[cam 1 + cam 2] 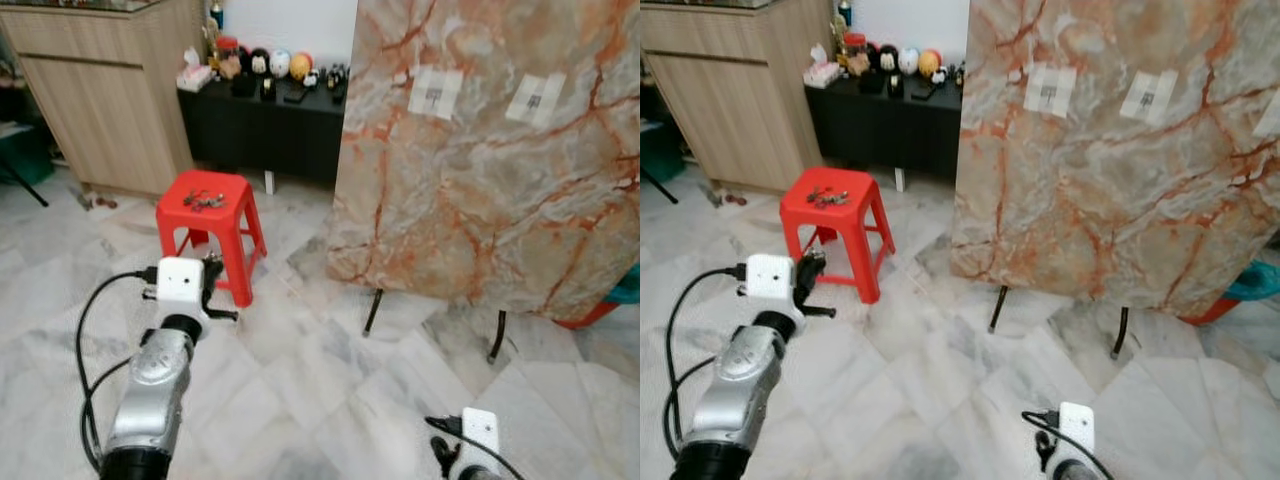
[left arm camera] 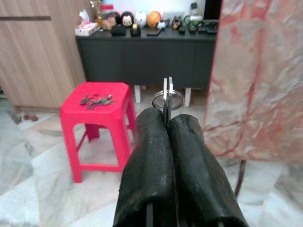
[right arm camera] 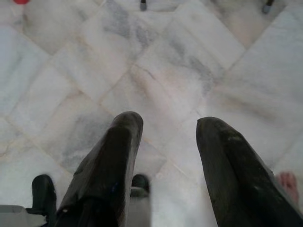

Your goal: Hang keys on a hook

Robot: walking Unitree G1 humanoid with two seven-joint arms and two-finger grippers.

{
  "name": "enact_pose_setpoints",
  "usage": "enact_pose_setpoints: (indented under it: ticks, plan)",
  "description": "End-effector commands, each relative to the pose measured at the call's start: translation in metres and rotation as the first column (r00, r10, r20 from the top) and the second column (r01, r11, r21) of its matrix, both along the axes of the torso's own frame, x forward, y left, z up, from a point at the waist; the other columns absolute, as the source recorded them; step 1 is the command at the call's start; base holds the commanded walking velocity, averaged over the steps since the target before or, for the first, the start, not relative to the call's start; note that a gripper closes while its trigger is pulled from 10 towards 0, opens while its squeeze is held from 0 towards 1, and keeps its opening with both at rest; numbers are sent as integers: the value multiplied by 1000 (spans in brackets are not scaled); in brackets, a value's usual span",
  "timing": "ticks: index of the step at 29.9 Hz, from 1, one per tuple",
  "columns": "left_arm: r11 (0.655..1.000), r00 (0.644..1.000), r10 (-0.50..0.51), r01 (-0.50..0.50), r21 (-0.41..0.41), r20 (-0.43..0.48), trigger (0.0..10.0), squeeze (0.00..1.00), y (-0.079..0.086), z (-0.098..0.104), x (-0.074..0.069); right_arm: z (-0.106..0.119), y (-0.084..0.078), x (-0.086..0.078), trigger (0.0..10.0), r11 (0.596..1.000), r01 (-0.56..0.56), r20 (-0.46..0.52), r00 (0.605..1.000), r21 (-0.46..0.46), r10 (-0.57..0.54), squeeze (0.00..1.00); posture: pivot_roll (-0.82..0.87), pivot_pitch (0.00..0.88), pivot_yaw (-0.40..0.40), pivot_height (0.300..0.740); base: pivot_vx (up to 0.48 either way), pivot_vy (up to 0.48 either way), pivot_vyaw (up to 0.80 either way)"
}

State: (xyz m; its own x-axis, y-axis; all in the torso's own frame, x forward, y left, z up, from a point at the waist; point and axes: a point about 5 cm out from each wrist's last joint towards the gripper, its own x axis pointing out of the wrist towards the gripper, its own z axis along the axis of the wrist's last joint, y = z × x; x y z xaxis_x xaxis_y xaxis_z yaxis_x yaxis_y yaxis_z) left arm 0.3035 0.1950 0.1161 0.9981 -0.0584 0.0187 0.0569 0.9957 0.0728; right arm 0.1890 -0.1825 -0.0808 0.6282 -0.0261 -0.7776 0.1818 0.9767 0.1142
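My left gripper (image 2: 166,118) is shut on a silver key ring (image 2: 167,99), which sticks up edge-on from between the fingertips. It is raised in front of me, short of the red stool (image 1: 238,218). More keys (image 1: 203,200) lie in a loose pile on the stool's seat. To the right stands a tall marble-patterned panel (image 1: 480,170) with two white square pads (image 1: 435,92) (image 1: 535,98) near its top, each with a small dark mark; I cannot make out a hook's shape. My right gripper (image 3: 168,125) hangs low over the floor tiles, open and empty.
The panel rests on thin black legs (image 1: 372,310) (image 1: 497,336). Behind the stool is a black sideboard (image 1: 270,125) carrying figurines, and a wooden cabinet (image 1: 110,90) stands at the left. A teal and orange object (image 1: 625,290) lies at the panel's right foot. Marble tiles stretch ahead.
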Motion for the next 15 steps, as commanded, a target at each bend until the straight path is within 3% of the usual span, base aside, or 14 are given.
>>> enact_pose_setpoints:
  ticks: [1,15]
  plan:
    - [999,999,-45,45,-13,15,10000,0,-11,3,2,-1,-7,-3,10000,1000,22,-16,1000,-9,-23,0,75,0,-70,740,0,0,-800]
    - [995,996,-87,89,-45,34,10000,0,-23,11,8,1,-3,1,10000,1000,-1,-14,1000,-4,1,0,75,0,-74,740,0,0,-800]
